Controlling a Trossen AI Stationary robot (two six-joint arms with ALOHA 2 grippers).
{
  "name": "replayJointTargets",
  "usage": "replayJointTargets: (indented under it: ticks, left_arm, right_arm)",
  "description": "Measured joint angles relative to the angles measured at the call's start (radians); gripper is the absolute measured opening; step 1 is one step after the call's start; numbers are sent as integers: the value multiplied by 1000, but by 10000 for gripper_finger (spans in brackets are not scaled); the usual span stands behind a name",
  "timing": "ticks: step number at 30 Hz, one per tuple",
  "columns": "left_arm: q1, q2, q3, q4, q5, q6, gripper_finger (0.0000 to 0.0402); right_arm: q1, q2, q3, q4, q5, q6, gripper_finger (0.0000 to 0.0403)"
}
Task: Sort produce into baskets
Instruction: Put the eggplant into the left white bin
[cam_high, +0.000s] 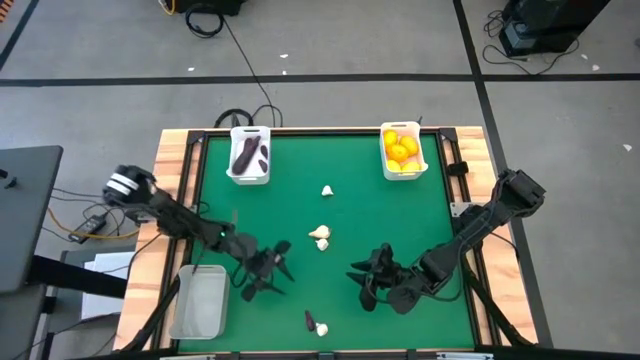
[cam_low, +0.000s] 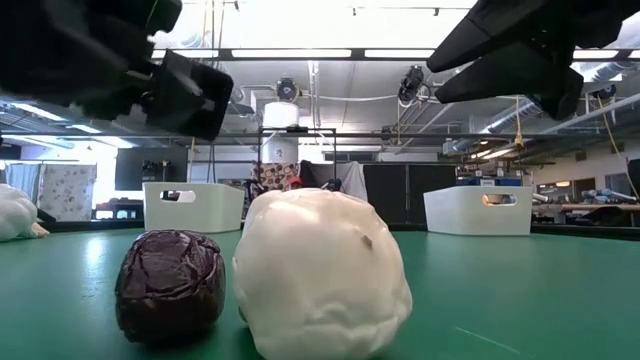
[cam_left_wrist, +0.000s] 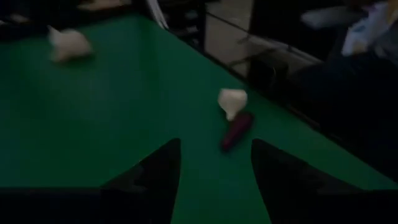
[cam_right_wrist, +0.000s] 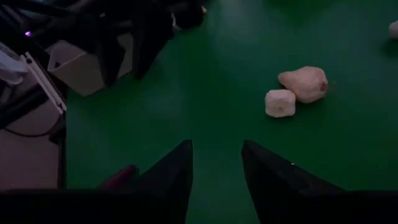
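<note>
A dark purple eggplant (cam_high: 309, 320) and a garlic bulb (cam_high: 322, 329) lie together near the table's front edge; both also show in the left wrist view, the eggplant (cam_left_wrist: 237, 130) and the bulb (cam_left_wrist: 232, 100). Two garlic bulbs (cam_high: 320, 237) lie mid-table, another (cam_high: 327, 191) farther back. My left gripper (cam_high: 272, 283) is open and empty above the cloth, left of the front pair (cam_left_wrist: 214, 158). My right gripper (cam_high: 358, 282) is open and empty, right of them, pointing toward the two middle bulbs (cam_right_wrist: 297, 87).
A white basket (cam_high: 249, 170) at the far left holds eggplants. A white basket (cam_high: 403, 168) at the far right holds yellow citrus. A clear basket (cam_high: 198, 300) stands at the near left corner. Bare green cloth lies between the grippers.
</note>
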Motion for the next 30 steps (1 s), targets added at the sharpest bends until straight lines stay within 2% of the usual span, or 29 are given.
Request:
replayJointTargets:
  ticks: [5, 19, 27, 30]
  left_arm:
    - [-52, 151, 77, 12, -2, 6, 201]
    - [-103, 404, 326, -31, 20, 99, 202]
    - [-101, 443, 398, -145, 16, 114, 201]
    - [-101, 443, 400, -156, 9, 110, 189]
  right_arm:
    - [1, 0, 0, 0, 0, 22, 151]
    - [5, 0, 0, -1, 24, 37, 151]
    - [6, 0, 0, -1, 24, 36, 151]
    - [6, 0, 0, -3, 24, 35, 151]
